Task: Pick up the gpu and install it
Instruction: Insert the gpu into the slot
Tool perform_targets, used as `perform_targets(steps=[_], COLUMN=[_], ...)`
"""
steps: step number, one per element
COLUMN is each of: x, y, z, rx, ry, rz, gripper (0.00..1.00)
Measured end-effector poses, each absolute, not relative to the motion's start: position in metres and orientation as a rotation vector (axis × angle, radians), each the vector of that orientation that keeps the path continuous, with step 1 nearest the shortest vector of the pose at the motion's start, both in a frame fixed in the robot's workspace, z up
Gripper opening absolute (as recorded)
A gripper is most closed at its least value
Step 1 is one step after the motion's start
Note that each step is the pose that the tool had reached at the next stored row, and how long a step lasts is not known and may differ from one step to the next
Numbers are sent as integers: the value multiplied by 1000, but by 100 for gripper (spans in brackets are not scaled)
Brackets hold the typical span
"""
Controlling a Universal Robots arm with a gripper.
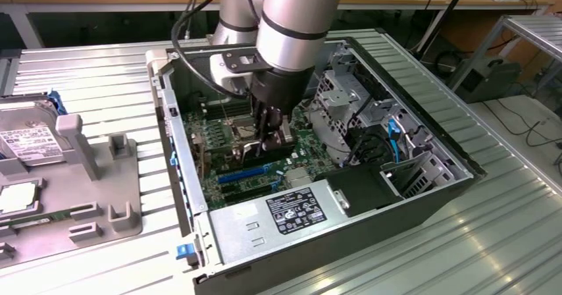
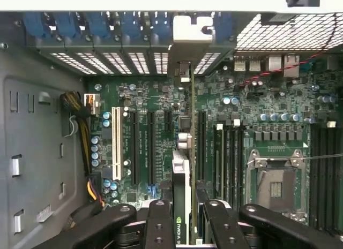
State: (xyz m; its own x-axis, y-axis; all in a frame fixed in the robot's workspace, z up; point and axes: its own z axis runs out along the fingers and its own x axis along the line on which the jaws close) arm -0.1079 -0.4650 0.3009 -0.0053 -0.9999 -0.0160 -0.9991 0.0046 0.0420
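GPU on edge inside the open PC case, over the motherboard.
The gpu (image 2: 185, 168) is a thin flat card seen edge-on in the wrist view, standing upright above the green board among the expansion slots, a green logo patch on its near end (partly hidden). Its silvery metal bracket (image 2: 192, 37) points at the case's rear slot openings. In the exterior view the card (image 1: 256, 147) shows as a dark sliver low in the case.

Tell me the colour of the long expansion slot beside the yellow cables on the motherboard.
White. The expansion slot shows best in the wrist view, standing out against the green motherboard.
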Motion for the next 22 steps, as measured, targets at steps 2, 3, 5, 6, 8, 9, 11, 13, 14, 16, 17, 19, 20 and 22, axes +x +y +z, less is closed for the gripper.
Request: perform_targets(steps=[2,3,5,6,8,9,11,13,14,16,17,19,20,22], x=[-109,-112,-117,-117,-117,-117,-118,-118,-118,-118,-118,-119,-119,-119], y=[-466,-464,-457,-457,-456,-456,-456,-456,-456,-456,-456,-456,-456,-456], z=[294,291,285,283,282,281,281,279,279,278,278,277,277,277], rx=[2202,2202,2202,2202,2202,2202,2202,2201,2201,2201,2201,2201,2201,2201], ry=[-2213,-2213,-2213,-2214,-2213,-2213,-2213,-2212,-2212,-2212,-2212,-2212,-2212,-2212], rz=[-64,-64,-64,-64,-64,-63,-63,-61,-61,-60,-60,-60,-60,-60], gripper=[27,27,27,27,27,27,27,27,27,27,27,27,27,27])
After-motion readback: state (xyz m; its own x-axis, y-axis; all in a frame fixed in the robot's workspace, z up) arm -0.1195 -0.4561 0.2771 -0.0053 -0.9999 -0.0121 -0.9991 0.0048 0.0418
